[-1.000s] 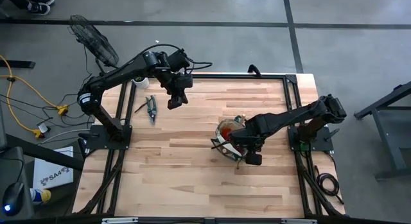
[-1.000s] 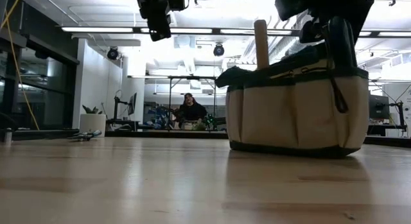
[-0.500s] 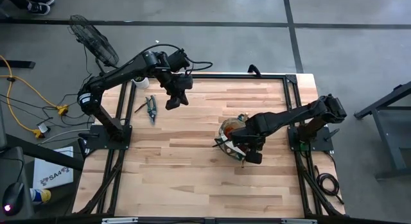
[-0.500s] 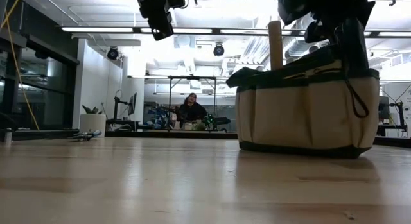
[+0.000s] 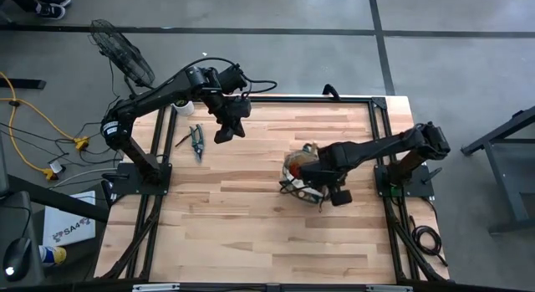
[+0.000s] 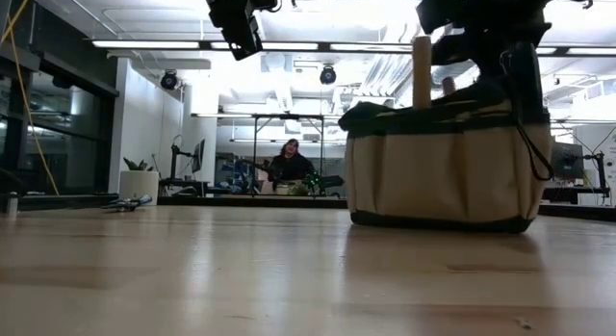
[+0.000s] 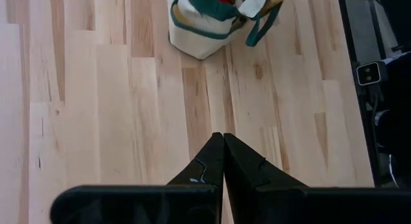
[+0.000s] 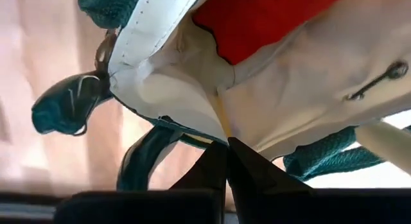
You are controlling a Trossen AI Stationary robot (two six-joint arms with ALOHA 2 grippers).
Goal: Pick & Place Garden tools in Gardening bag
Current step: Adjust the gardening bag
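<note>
The tan gardening bag (image 5: pixel 299 173) with green trim stands on its base right of the table's middle. It also shows in the low view (image 6: pixel 443 163). A wood handle (image 6: pixel 422 71) sticks up out of it and a red glove (image 8: pixel 270 18) lies inside. My right gripper (image 8: pixel 226 142) is shut, its tips at the bag's near rim. My left gripper (image 7: pixel 223 137) is shut and empty, high above the far left of the table (image 5: pixel 222 135). Green-handled pruning shears (image 5: pixel 196 141) lie flat on the table below and left of it. My right gripper touches the bag's green-trimmed top edge (image 8: pixel 204 138) with its shut fingertips, coming from above and slanting down. A thin pale strip (image 8: pixel 220 115) on the bag's inner wall runs up to the tips. I cannot tell whether a layer is pinched between them. The bag stands on the table.
A small white pot (image 5: pixel 184 106) stands at the table's far left corner, beyond the shears. The bag's green loop handles (image 8: pixel 144 156) hang loose beside my right fingers. Bare wood lies in the table's middle and near half. A person sits far off in the room behind (image 6: pixel 286 163).
My right gripper has gone a little toward the table's right and far edges, staying at the bag's rim. The bag has slid a little toward the right edge and then partway back, staying upright.
</note>
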